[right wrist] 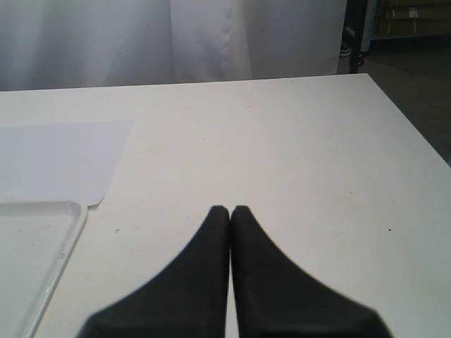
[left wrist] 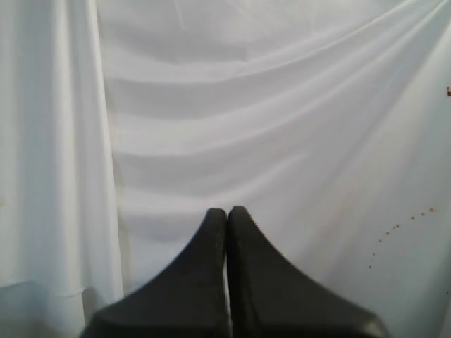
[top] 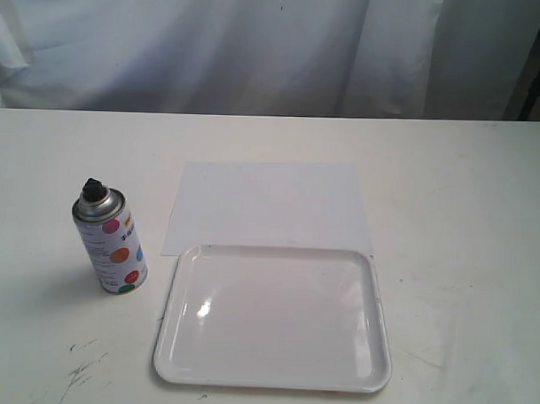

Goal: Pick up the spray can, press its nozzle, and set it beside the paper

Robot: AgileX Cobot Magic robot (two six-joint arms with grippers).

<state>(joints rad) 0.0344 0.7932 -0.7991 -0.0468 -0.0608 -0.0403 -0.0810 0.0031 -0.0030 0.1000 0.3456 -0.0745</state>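
The spray can (top: pixel 113 242) stands upright on the table's left side, white with coloured dots, silver shoulder and black nozzle (top: pixel 93 188) on top. To its right lies the white paper (top: pixel 268 202), flat, its near edge under the tray. In the right wrist view the paper (right wrist: pixel 60 158) shows at one side. My left gripper (left wrist: pixel 227 210) is shut and empty, facing only white cloth. My right gripper (right wrist: pixel 230 208) is shut and empty above bare tabletop. Neither gripper appears in the exterior view.
A glossy white tray (top: pixel 273 379) with a raised rim sits in front of the paper; its corner (right wrist: pixel 67 211) shows in the right wrist view. A white curtain (top: pixel 258 42) hangs behind the table. Dark scuffs (top: pixel 82 364) mark the near-left tabletop.
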